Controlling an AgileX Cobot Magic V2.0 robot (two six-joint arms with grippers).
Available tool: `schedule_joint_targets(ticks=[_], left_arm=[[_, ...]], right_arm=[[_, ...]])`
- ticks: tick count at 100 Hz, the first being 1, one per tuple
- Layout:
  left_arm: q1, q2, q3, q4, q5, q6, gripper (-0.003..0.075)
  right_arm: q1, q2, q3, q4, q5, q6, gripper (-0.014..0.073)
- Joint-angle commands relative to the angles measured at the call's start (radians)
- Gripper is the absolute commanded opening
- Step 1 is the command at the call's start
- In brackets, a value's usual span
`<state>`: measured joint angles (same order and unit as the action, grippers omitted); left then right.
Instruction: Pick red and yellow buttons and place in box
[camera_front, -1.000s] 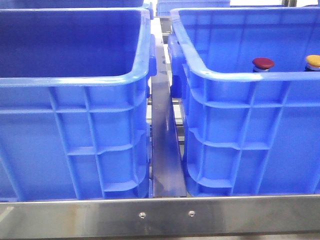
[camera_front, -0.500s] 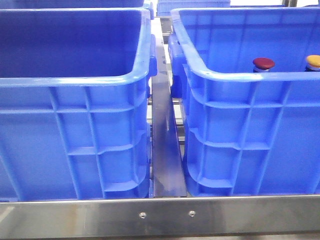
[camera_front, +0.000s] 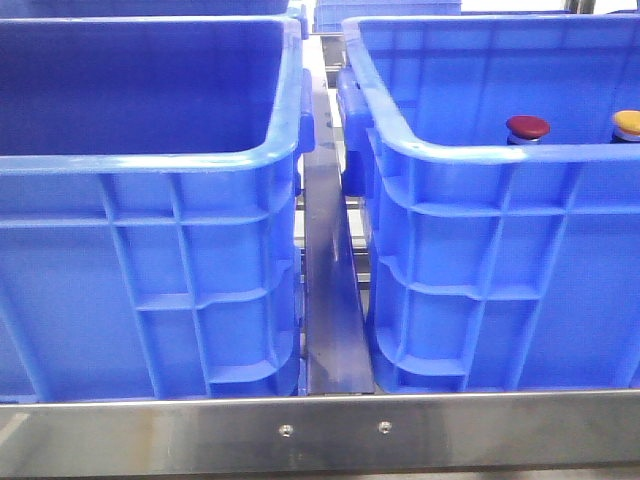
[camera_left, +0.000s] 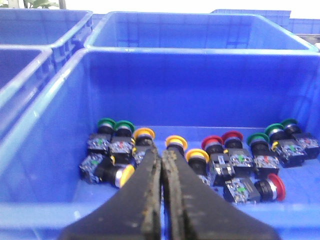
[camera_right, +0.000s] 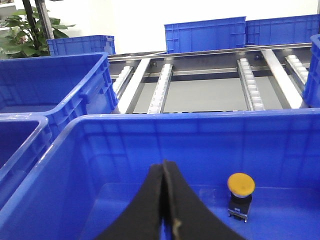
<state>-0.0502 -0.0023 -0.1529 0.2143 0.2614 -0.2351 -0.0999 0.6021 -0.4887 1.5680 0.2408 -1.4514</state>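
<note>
In the front view two blue boxes stand side by side, the left box (camera_front: 150, 160) and the right box (camera_front: 480, 150). A dark red button (camera_front: 527, 127) and a yellow button (camera_front: 627, 123) stand upright in the right box, showing just above its near rim. Neither gripper shows there. In the left wrist view my left gripper (camera_left: 161, 150) is shut and empty over the near rim of a box (camera_left: 45, 125). That box holds several yellow buttons (camera_left: 176, 141), red buttons (camera_left: 212, 142) and green ones. In the right wrist view my right gripper (camera_right: 164, 164) is shut and empty over a box (camera_right: 200, 145) holding one upright yellow button (camera_right: 240, 185).
A steel rail (camera_front: 330, 300) runs between the two boxes, and a steel bar (camera_front: 320, 430) crosses in front of them. More blue crates (camera_right: 205, 35) and roller tracks (camera_right: 250, 80) lie beyond. Green buttons (camera_left: 122, 126) lie among the pile.
</note>
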Motion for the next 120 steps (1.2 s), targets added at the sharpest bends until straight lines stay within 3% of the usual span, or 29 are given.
schedule_joint_targets(ticks=[1,32,120], left_arm=[[0.005,-0.034,0.024,-0.019,-0.113,0.005,-0.0019],[0.005,-0.034,0.200,-0.056,-0.362,0.007,-0.0019],[0.005,-0.034,0.198,-0.079,-0.346,0.058,-0.0019]], right_arm=[[-0.001,-0.003,-0.025,0.020,0.013,-0.002,-0.0105],[-0.001,-0.003,-0.025,0.020,0.013,-0.002,-0.0105],[-0.001,-0.003,-0.025,0.020,0.013,-0.002,-0.0105]])
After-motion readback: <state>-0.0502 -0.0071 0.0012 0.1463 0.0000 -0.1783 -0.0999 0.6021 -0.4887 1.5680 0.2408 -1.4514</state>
